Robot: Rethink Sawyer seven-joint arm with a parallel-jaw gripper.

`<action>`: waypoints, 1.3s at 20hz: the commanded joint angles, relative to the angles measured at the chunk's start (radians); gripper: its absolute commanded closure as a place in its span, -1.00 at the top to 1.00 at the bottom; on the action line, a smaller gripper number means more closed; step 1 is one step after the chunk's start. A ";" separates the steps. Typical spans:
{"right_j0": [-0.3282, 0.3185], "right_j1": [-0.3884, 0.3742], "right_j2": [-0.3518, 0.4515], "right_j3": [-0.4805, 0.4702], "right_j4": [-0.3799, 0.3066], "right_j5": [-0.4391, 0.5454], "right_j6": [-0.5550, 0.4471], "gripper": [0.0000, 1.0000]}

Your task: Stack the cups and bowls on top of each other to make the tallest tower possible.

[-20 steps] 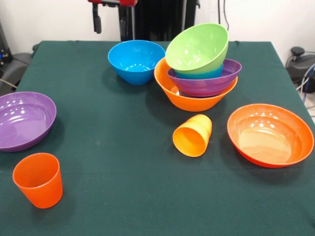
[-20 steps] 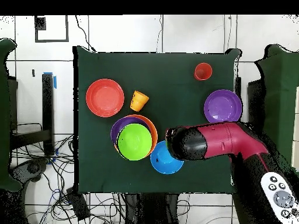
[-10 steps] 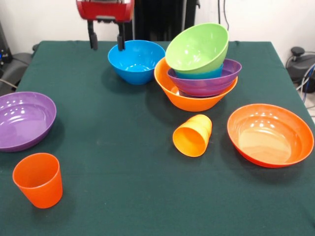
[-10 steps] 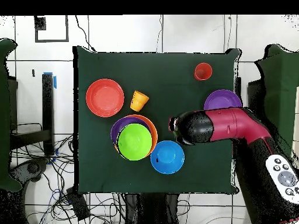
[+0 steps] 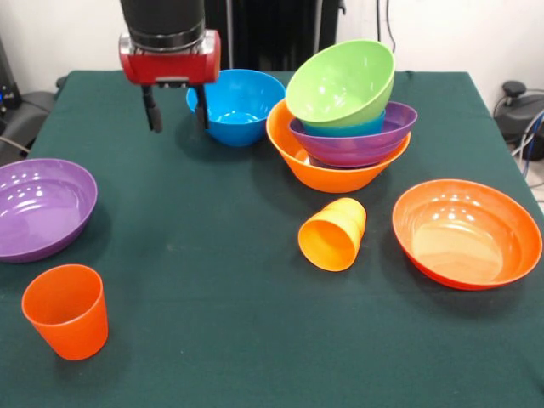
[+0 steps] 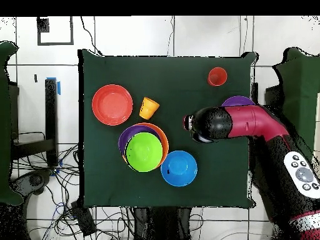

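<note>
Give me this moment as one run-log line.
claw: open, empty, above cloth | tower: green bowl tilted on top | yellow cup: on its side | red cup: upright

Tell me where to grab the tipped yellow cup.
The yellow cup lies on its side, mouth toward the camera in the front view. Probably bring the open hand straight down and pinch across its tapered wall near the middle; the rim gives no grip from above.

Seven bowls are counted: one large yellow-orange bowl [image 5: 319,174], two purple bowls [image 5: 41,206] [image 5: 361,140], two blue bowls [image 5: 235,104] [image 5: 350,129], one lime green bowl [image 5: 342,82], one red-orange bowl [image 5: 466,233]; two cups are counted, one red-orange cup [image 5: 67,311], one yellow-orange cup [image 5: 332,234]
</note>
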State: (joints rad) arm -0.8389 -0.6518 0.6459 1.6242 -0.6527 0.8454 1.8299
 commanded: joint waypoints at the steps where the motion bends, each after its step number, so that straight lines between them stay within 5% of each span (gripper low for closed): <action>1: 0.056 0.088 0.028 -0.189 -0.049 0.180 -0.335 1.00; 26: 0.139 0.176 0.060 -0.484 -0.034 0.373 -0.386 1.00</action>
State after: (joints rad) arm -0.7469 -0.5130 0.6818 1.2393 -0.6539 1.0940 1.8014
